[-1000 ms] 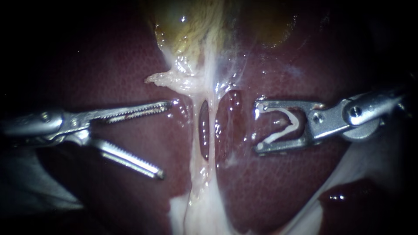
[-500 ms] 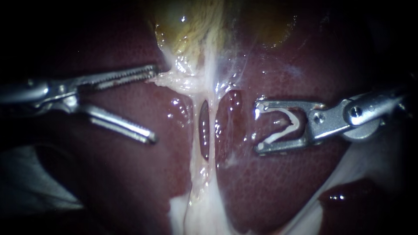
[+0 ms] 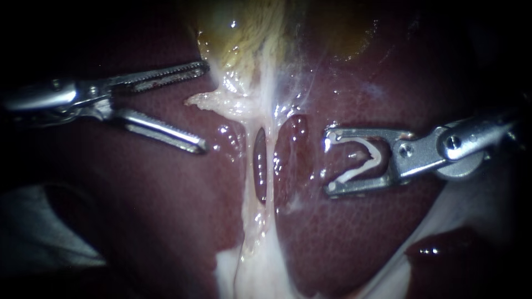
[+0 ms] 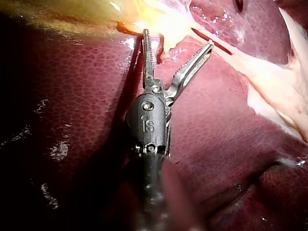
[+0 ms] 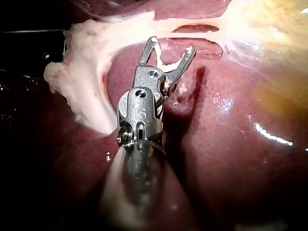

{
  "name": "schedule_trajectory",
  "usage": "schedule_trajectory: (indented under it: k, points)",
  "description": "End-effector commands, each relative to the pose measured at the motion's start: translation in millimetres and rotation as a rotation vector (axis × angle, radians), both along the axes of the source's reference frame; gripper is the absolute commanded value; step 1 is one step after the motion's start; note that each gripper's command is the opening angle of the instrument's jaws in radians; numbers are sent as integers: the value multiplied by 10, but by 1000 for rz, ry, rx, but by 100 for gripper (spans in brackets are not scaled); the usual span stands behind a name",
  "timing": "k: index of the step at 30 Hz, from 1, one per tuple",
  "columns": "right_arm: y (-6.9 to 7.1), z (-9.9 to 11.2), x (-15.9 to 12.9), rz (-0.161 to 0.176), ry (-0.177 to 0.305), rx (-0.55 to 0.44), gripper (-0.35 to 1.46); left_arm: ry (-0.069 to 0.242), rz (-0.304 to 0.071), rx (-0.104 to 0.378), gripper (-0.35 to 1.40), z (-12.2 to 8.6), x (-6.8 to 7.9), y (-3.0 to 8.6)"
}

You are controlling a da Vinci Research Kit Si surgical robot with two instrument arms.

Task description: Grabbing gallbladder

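Slippage is the likely trouble: left pincer (image 3: 204, 107) stands released, wide apart, straddling only a thin pale flap (image 3: 213, 101). Closing here may catch just that fringe and tear it, or nip liver (image 3: 166, 221) under the lower jaw. Gallbladder (image 3: 244, 33) lies right at the upper jaw's tip, ungrasped. Beyond the flap run two tubes (image 3: 271, 155), which an overreach could snag. Farthest, right pincer (image 3: 330, 160) is also released, well apart, with a pale clip-like curve (image 3: 370, 154) inside.

Two instruments (image 3: 204, 107) (image 3: 329, 161), one liver (image 3: 343, 238), one gallbladder (image 3: 244, 33).
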State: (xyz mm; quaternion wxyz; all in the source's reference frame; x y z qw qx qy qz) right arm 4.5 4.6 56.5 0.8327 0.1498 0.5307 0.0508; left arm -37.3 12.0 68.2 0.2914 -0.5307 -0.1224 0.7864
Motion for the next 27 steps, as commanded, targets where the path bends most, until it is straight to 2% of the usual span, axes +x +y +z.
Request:
schedule_trajectory:
  k: [1,6,12,19,27]
  points:
    - [0,0,0,0,0,0,50,-2,1,13,91,1,-1,-3]
    - [0,0,0,0,0,0,50,-8,-3,40,71,3,-4,-10]
    - [0,0,1,0,0,0,50,-9,-12,62,51,2,-5,-10]
    - [0,0,1,0,0,0,50,-8,-24,95,15,5,-4,-8]
    - [0,0,1,1,-1,0,50,-8,-34,116,-10,7,-1,-7]
